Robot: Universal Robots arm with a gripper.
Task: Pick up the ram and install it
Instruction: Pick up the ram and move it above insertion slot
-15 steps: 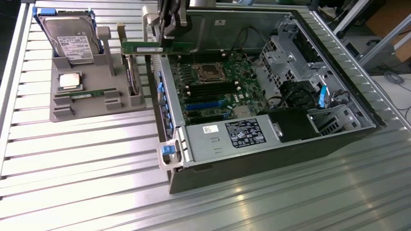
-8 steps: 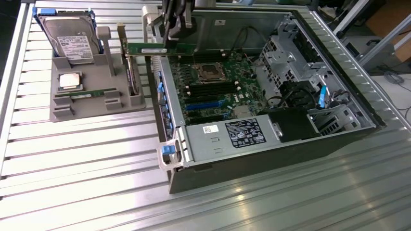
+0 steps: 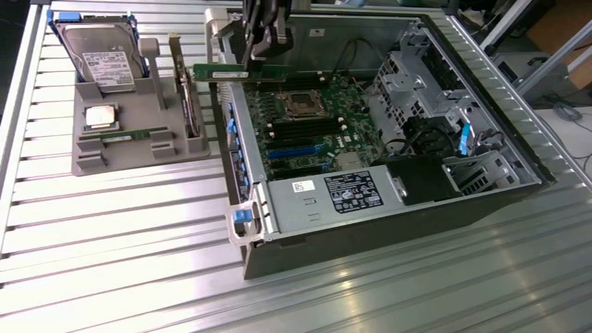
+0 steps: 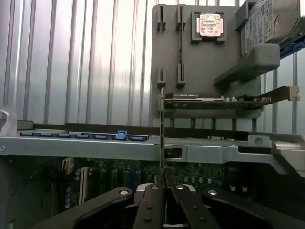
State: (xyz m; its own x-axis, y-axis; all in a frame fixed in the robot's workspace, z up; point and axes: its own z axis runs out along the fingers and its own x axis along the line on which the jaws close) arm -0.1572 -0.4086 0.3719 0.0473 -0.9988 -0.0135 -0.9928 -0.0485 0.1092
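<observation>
The ram (image 3: 222,71) is a long green stick held level in the air, above the left wall of the open computer case (image 3: 389,229) by the motherboard's upper corner. My gripper (image 3: 263,64) comes down from above and is shut on the ram near its middle. In the wrist view the ram (image 4: 162,133) shows edge-on as a thin strip rising from between my black fingers (image 4: 151,200), with the gripper (image 4: 163,185) over the motherboard (image 4: 143,176). The black memory slots (image 3: 301,129) lie above and below the processor socket (image 3: 301,104).
A grey parts holder (image 3: 129,156) on the exterior view's left carries a hard drive (image 3: 100,55), a silver processor chip (image 3: 100,116), another green stick (image 3: 125,136) and an upright card (image 3: 190,104). The case holds a power supply (image 3: 337,195) and drive cages (image 3: 416,76).
</observation>
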